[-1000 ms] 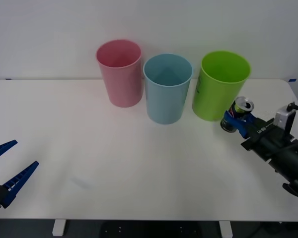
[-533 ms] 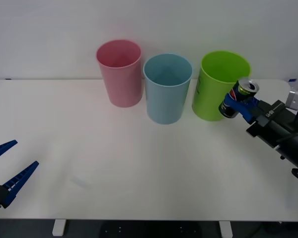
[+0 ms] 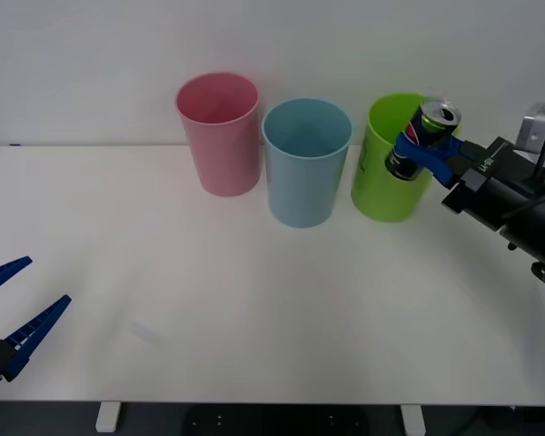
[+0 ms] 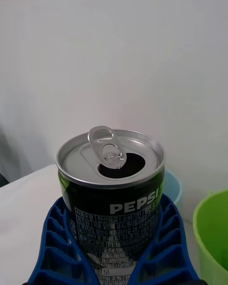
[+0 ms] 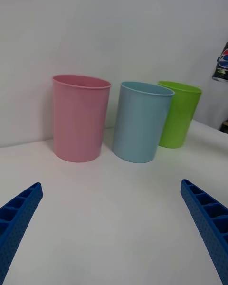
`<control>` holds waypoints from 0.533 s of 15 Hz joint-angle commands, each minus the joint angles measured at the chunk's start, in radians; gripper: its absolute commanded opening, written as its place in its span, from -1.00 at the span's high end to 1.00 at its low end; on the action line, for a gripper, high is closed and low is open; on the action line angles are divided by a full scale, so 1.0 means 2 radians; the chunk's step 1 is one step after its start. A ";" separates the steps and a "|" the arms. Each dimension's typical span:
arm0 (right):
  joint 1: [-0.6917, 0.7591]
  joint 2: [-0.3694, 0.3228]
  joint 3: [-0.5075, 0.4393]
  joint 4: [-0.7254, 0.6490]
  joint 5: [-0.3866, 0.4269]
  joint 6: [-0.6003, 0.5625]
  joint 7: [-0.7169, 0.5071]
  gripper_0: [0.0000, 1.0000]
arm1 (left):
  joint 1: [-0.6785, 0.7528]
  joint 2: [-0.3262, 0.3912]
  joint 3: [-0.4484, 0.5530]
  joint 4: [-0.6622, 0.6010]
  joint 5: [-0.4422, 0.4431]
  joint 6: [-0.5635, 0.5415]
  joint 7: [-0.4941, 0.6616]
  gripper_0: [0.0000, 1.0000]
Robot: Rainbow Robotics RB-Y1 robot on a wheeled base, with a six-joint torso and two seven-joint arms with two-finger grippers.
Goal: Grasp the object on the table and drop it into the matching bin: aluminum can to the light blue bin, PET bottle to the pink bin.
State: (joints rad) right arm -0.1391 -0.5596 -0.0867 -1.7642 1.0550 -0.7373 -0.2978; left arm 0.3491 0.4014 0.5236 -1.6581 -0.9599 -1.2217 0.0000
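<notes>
Blue ribbed right gripper (image 3: 416, 145) is clamped on the small dark aluminum can (image 3: 420, 137) – lifted off the white table (image 3: 254, 300), before the lime green plastic bin (image 3: 391, 173). Left gripper (image 3: 9, 313) spread apart, near table edge.

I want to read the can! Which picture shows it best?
The right wrist view: the aluminum can sits close between the right gripper, label readable. The front view shows it small; the left wrist view catches its edge.

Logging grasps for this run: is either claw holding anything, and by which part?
The right claw grips the aluminum can around its lower body, top upward. The left claw holds nothing.
</notes>
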 commanded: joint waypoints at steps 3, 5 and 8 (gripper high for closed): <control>-0.039 0.001 0.013 0.013 0.018 0.000 -0.018 1.00 | 0.000 0.000 0.000 0.000 0.000 0.000 0.000 -1.00; -0.064 0.003 0.023 0.035 0.026 0.000 -0.018 1.00 | 0.000 0.000 0.000 0.000 0.000 0.000 0.000 -1.00; -0.106 0.025 0.025 0.071 0.058 0.000 -0.018 1.00 | 0.000 0.000 0.000 0.000 0.000 0.000 0.000 -1.00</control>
State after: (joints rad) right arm -0.3270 -0.5224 -0.0369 -1.6425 1.1529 -0.7366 -0.3328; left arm 0.3491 0.4014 0.5236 -1.6580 -0.9599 -1.2217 0.0000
